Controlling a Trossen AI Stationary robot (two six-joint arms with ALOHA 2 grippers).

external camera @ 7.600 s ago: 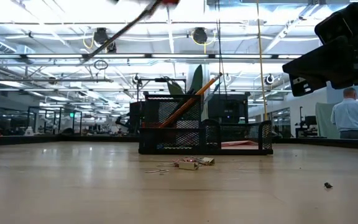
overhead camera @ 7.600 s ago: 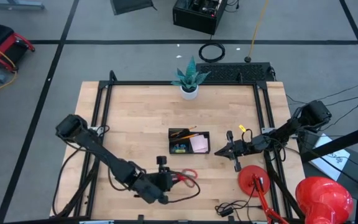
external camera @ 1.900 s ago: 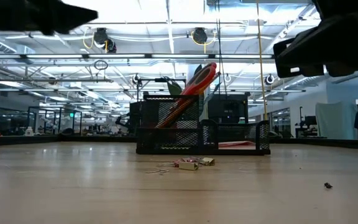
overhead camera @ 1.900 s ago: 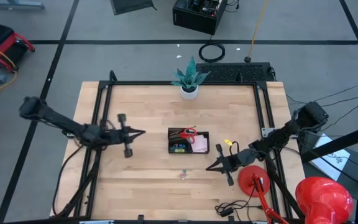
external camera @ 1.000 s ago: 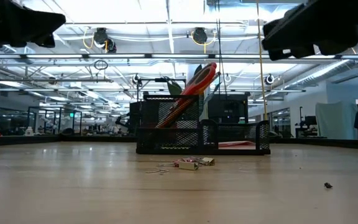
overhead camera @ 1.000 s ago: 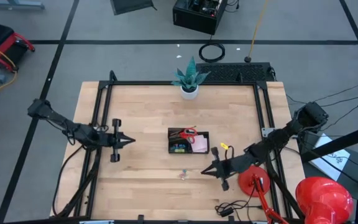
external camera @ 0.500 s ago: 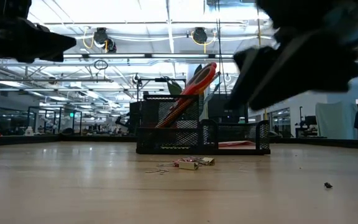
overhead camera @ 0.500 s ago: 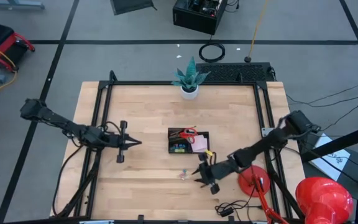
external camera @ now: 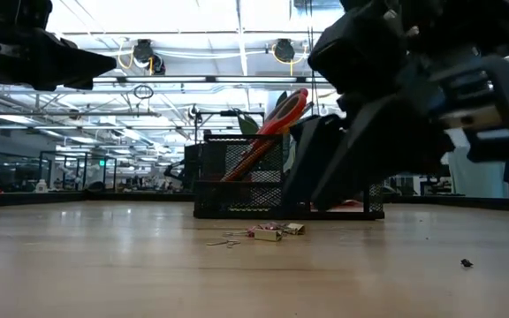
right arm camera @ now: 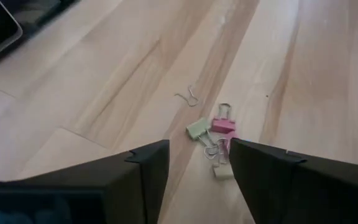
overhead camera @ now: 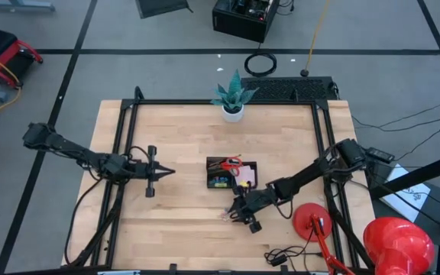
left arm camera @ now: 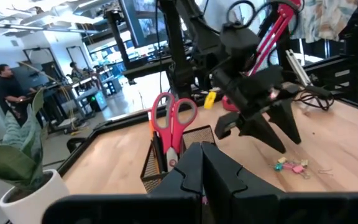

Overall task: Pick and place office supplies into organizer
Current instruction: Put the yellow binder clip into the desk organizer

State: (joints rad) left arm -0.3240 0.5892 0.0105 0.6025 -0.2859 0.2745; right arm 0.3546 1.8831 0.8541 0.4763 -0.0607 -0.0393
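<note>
The right tool (overhead camera: 239, 215) has swung in from the right edge of the bench (overhead camera: 174, 130) and now hangs low in the lower middle of the overhead frame, right over the clips (overhead camera: 225, 215). A few seconds ago it was back by the red lamp base (overhead camera: 312, 223); now its two fingers stand spread apart, and in its own camera the little heap of clips (right arm camera: 215, 138), pink and pale green, lies on the wood just ahead of the gap between them. Not touching yet, as far as I can see. From bench level the arm fills the right half of the frame, with the clips (external camera: 268, 232) just below and left of it.

The left tool (overhead camera: 166, 173) sits at the left of the overhead frame, pressed together and empty, pointing toward the organizer (overhead camera: 232, 174). It has barely moved in the last second.

The scissors (overhead camera: 231, 163) already stand in the organizer, red handles up, the pink sticky pad (overhead camera: 247, 176) in the other compartment.

So the clips look like the last loose item, and the spread fingers suggest a pinch is coming.
</note>
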